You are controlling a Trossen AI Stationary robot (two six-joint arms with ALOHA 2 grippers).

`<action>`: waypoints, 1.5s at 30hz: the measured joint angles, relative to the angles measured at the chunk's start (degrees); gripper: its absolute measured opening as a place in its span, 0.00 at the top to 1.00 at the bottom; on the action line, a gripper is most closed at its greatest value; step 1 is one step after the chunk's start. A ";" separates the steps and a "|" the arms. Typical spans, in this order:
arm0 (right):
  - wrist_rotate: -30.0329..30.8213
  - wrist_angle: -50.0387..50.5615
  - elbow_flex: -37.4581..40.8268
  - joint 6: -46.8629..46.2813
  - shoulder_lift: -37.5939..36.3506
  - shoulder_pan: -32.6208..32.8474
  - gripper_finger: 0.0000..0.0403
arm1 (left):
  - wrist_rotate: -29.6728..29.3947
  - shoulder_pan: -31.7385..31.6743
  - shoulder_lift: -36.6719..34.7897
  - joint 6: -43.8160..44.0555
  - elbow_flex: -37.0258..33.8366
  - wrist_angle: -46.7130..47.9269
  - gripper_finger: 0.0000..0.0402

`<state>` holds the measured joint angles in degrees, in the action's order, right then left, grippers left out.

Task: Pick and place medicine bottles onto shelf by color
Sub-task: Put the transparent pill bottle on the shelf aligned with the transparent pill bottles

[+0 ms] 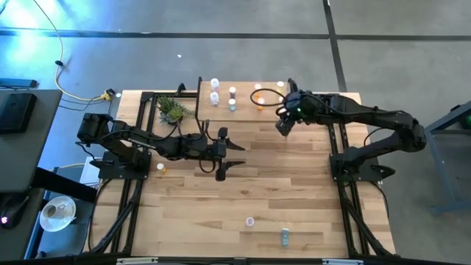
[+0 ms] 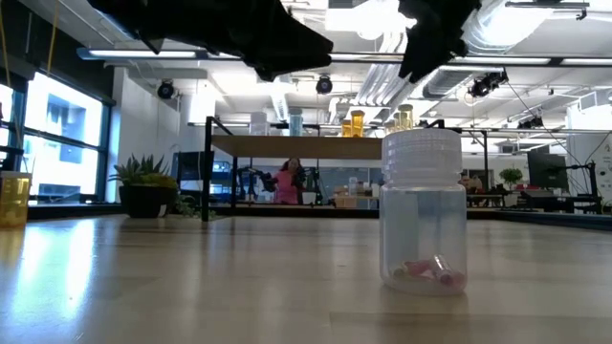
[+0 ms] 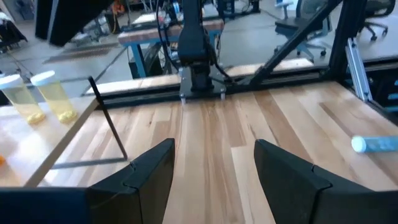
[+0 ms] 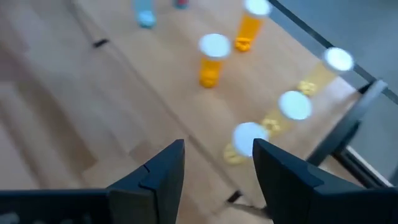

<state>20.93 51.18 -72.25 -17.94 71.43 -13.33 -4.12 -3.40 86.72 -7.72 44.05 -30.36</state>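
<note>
Low view: clear bottle (image 2: 424, 212) up close | high view: shelf (image 1: 246, 96) top

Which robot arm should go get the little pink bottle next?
Probably the left. Its open tool sits mid-table, nearer the pink bottle at the front. The right tool is up by the shelf.

Light wood planks in pale and tan stripes across the desk (image 1: 221, 199). Same light wood on the shelf (image 1: 246, 94), black legs. On the shelf: orange bottles (image 4: 213, 60), yellow bottles (image 4: 292, 109), all white-capped. Beside the shelf, green plant (image 1: 171, 109). Dark fingers (image 3: 152, 171).
</note>
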 joint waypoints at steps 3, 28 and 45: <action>0.01 0.00 0.00 -1.72 -0.56 4.12 0.55 | -0.61 0.02 -2.04 0.02 0.02 3.80 0.47; 3.45 -4.67 -0.04 -10.28 8.60 28.98 0.55 | -14.98 11.15 -24.75 14.46 -0.14 48.17 0.47; -6.63 -12.81 0.00 -11.83 17.56 34.24 0.55 | -18.75 19.56 -24.70 24.71 -12.45 36.08 0.47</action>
<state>14.30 38.36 -72.25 -29.77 89.00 20.91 -22.87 16.16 62.02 16.99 31.61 5.72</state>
